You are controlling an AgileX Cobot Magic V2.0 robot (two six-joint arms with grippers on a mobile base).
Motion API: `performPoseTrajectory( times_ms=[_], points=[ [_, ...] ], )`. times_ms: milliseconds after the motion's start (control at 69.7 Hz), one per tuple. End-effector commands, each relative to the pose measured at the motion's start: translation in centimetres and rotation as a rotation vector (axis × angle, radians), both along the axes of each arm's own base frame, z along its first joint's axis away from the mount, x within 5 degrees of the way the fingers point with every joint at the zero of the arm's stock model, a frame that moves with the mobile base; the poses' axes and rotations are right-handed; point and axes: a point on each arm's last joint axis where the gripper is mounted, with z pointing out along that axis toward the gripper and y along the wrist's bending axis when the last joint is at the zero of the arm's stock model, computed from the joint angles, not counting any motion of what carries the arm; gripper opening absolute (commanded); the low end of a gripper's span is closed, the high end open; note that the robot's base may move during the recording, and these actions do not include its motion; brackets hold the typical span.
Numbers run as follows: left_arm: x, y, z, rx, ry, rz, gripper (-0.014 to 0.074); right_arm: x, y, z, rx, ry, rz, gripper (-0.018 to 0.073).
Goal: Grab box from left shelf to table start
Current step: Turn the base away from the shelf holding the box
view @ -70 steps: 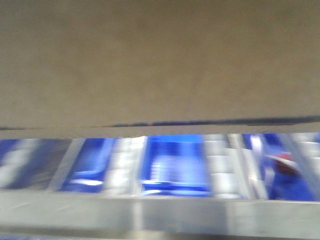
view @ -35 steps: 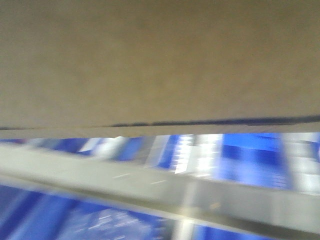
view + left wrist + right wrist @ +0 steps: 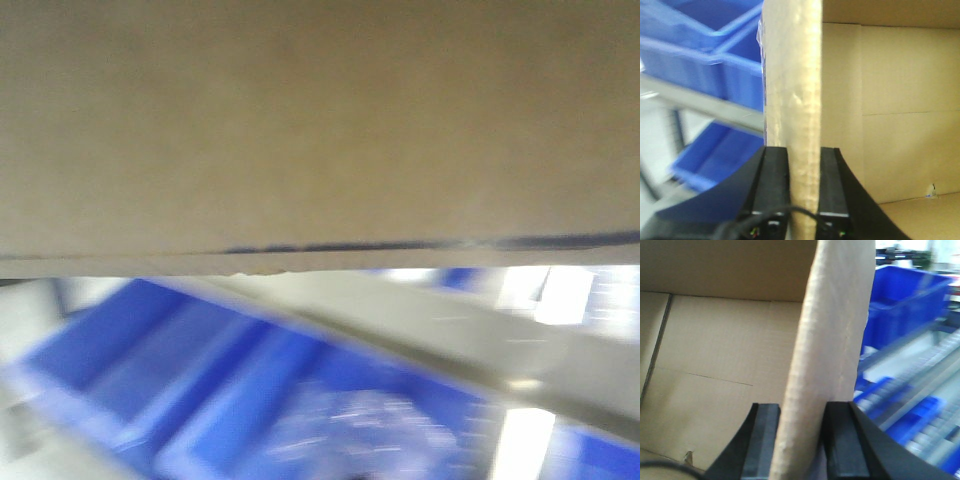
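— In front of the shelf, what have you got?

— The box (image 3: pixel 320 120), held up between my two arms. It fills the top half of my front camera. My left gripper (image 3: pixel 804 156) is pinching one side wall, one finger inside and one outside, and my right gripper (image 3: pixel 801 412) is clamped the same way on the opposite wall.

— How would you carry it?

— Level, with both arms moving as one. The walls are thin card, so I judge that any pull apart or twist could bend a wall or let it slip out.

— And the room?

— Blue bins (image 3: pixel 715 65) and a grey shelf rail (image 3: pixel 705 102) lie just beyond the box. The front view is smeared, and the table isn't in any camera, so I can't tell how far off it is.
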Motion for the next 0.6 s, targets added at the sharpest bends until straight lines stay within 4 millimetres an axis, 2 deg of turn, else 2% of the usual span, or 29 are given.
performPoseTrajectory(
  times_ms=[0,588],
  points=[
    [-0.34,0.41,2.08,-0.05,-0.159,0.002,-0.0099,0.23,-0.77,1.57,-0.035,-0.112,-0.093,0.006],
    [-0.34,0.41,2.08,-0.05,-0.159,0.002,-0.0099,0.23,-0.77,1.57,-0.035,-0.112,-0.093,0.006]
  ],
)
